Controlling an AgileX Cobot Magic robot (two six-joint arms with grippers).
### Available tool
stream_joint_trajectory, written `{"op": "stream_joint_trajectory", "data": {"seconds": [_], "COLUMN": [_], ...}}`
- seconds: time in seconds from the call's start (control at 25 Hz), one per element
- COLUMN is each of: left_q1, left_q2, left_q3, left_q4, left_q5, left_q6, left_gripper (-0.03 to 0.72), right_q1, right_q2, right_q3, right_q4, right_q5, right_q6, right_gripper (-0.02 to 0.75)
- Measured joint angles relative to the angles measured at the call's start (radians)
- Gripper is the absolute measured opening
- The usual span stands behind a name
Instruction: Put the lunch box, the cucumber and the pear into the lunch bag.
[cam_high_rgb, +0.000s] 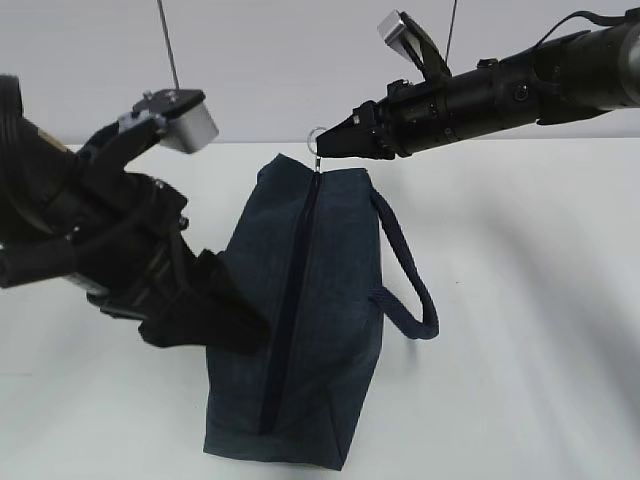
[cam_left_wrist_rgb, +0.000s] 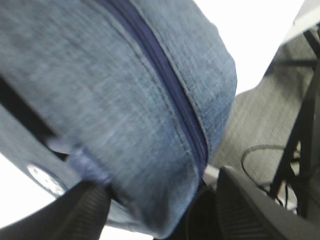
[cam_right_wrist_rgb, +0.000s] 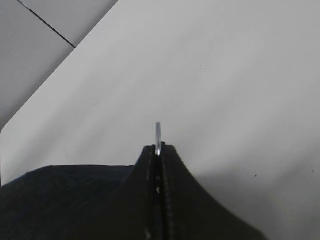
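The lunch bag (cam_high_rgb: 300, 310) stands on the white table (cam_high_rgb: 520, 300), its closed zipper (cam_high_rgb: 290, 300) running along the face turned to the exterior camera, from the far top corner to the near bottom edge. The strap handle (cam_high_rgb: 410, 275) loops out on the bag's right side.

Right gripper (cam_high_rgb: 328, 140): comes in from the upper right and sits at the bag's far top corner. Its jaws are pressed together on the silver ring pull (cam_high_rgb: 316, 133); in the right wrist view the ring (cam_right_wrist_rgb: 158, 135) stands edge-on, sticking up out of the closed fingertips, with dark bag fabric low and to the left of the fingers.

Left gripper (cam_high_rgb: 235, 320): low on the left, its tip against the bag's left flank beside the zipper line. In the left wrist view the bag's denim-like cloth (cam_left_wrist_rgb: 125, 115) fills the space ahead of the gripper, and the two black fingers (cam_left_wrist_rgb: 250, 210) stand apart, one on either side of the bag's lower corner. The frame is blurred; I cannot tell whether either pad is pressing the cloth, so no grip is recorded for this side.

Lunch box, cucumber and pear: not visible in any view
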Motion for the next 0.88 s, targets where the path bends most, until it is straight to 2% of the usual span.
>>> {"op": "stream_joint_trajectory", "data": {"seconds": [0.32, 0.52, 0.88], "left_q1": [0.000, 0.010, 0.108], "left_q2": [0.000, 0.000, 0.075], "left_q3": [-0.111, -0.115, -0.161], "left_q4": [-0.001, -0.002, -0.008], "left_q5": [-0.118, -0.144, -0.272], "left_q6": [-0.002, -0.013, -0.092], "left_gripper": [0.297, 0.288, 0.287], "right_q1": [-0.001, -0.001, -0.002], "right_q2": [0.000, 0.000, 0.000], "right_q3": [0.000, 0.000, 0.000], "right_q4": [-0.002, -0.002, -0.002], "right_q5": [-0.018, -0.025, -0.028], "right_q6": [0.000, 0.000, 0.000], "right_gripper": [0.000, 0.000, 0.000]}}
